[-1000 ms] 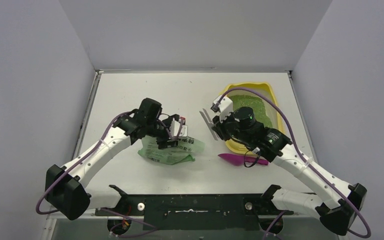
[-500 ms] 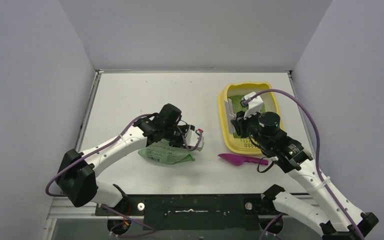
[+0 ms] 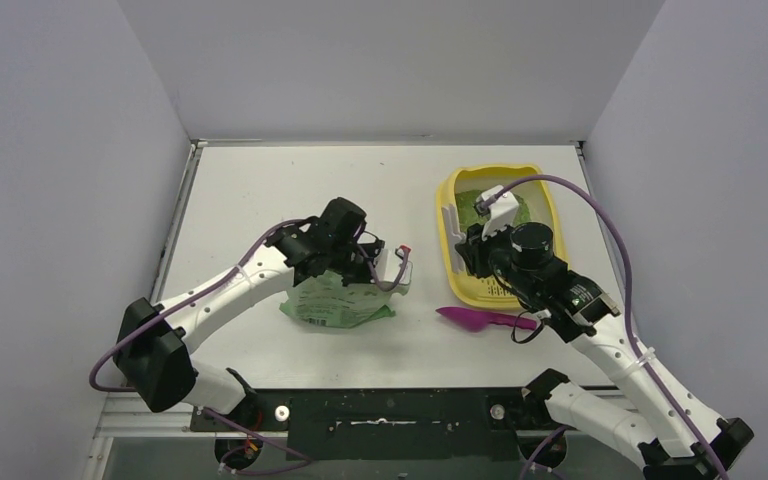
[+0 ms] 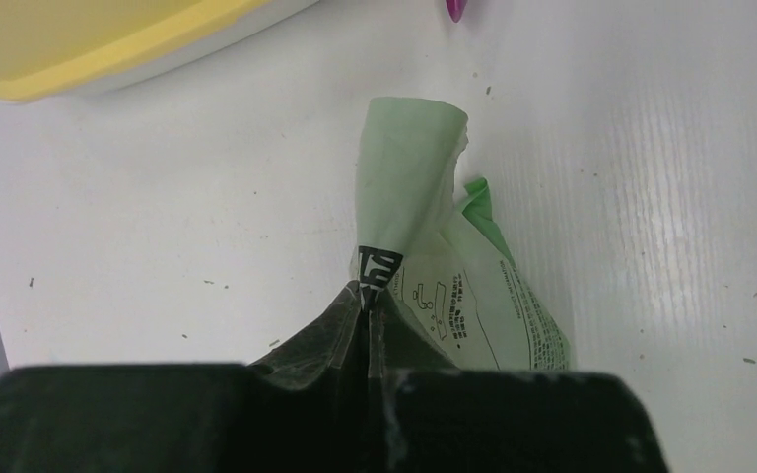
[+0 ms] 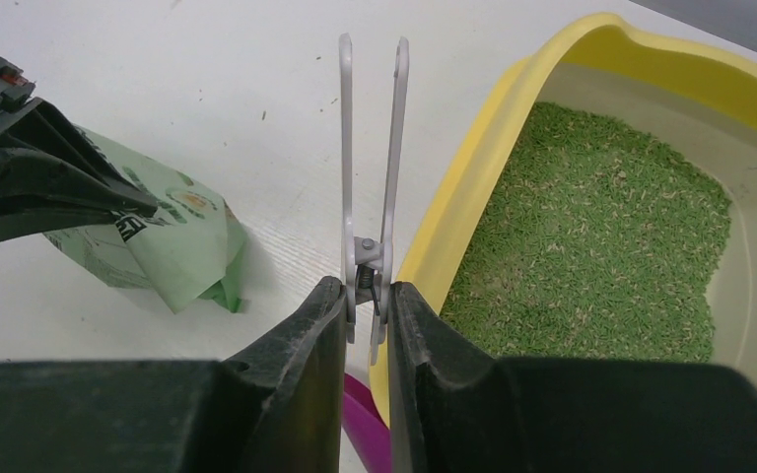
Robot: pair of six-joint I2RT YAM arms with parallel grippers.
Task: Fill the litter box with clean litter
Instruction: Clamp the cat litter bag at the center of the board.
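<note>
One litter box [image 5: 468, 192] flanks clip [image 5: 366, 248] in right gripper [image 5: 368, 291].

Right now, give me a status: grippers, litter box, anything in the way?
Left gripper shut on bag. Right gripper shut on clip, beside box. Green litter in box. Scoop on table near box.

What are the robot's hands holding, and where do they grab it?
The left gripper pinches the green bag by a bunched-up edge. The right gripper holds a white clip by its hinge end.
</note>
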